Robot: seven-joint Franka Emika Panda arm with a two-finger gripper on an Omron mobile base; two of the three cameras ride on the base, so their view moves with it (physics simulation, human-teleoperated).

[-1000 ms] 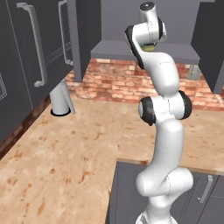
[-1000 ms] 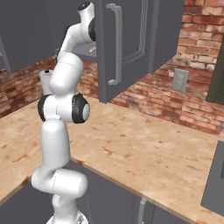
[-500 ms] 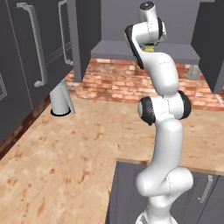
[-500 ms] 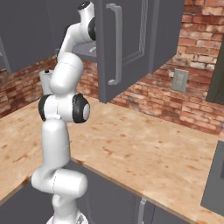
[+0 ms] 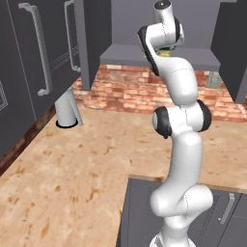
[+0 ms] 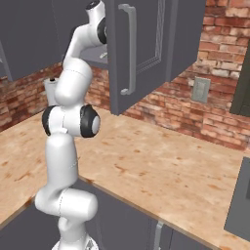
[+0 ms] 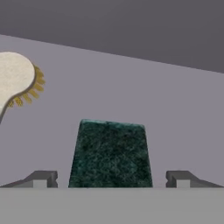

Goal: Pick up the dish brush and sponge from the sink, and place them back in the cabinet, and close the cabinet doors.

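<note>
In the hand view the sponge [image 7: 111, 153], dark green side up, lies flat on the grey cabinet shelf [image 7: 175, 109]. My gripper [image 7: 111, 179] is open around it, one fingertip [image 7: 41, 178] on each side with a gap to the block. The cream dish brush [image 7: 15, 78] lies on the same shelf to the left, its round head showing. From the base, my arm reaches up into the open cabinet [image 5: 120, 53], and a sliver of the sponge [image 5: 166, 52] shows at the hand. Both cabinet doors [image 5: 94, 38] [image 6: 141, 49] stand open. The sink is out of view.
A grey cylinder [image 5: 67, 111] stands on the speckled counter [image 5: 96, 159] by the left wall. A brick backsplash [image 5: 130, 91] runs behind it, with a wall outlet [image 6: 200, 90]. The open right door hangs close beside my upper arm.
</note>
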